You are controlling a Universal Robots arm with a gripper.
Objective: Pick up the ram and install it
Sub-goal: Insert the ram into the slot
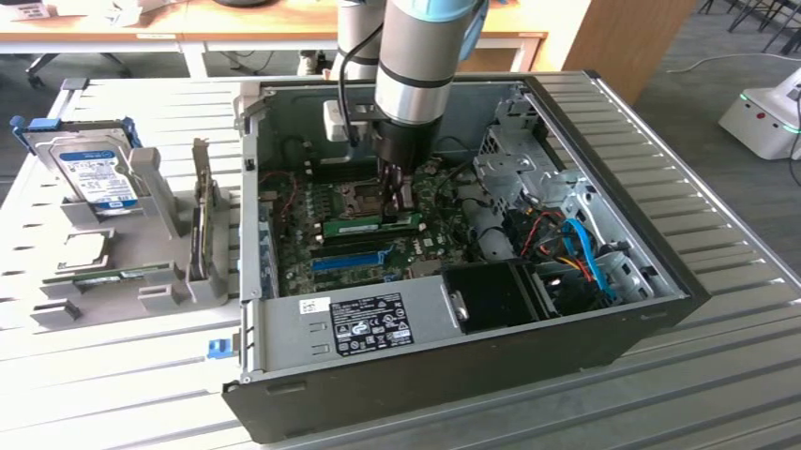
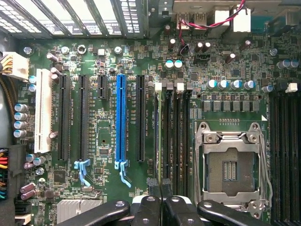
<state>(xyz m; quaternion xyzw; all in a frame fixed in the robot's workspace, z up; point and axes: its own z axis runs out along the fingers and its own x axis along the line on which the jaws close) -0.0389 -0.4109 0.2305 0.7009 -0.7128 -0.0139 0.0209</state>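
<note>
The ram is a slim green stick standing on edge, low over the motherboard inside the open PC case. My gripper comes straight down from above and is shut on the stick near one end. In the wrist view the ram shows edge-on as a thin line running away from my gripper, alongside the long black memory slots. The black fingers press against it from both sides. Whether the stick sits fully in a slot I cannot tell.
A bright blue expansion slot, black slots and a white slot lie to one side of the ram, the open CPU socket to the other. A black fan and cables crowd the case. Outside it, grey holders carry a hard drive.
</note>
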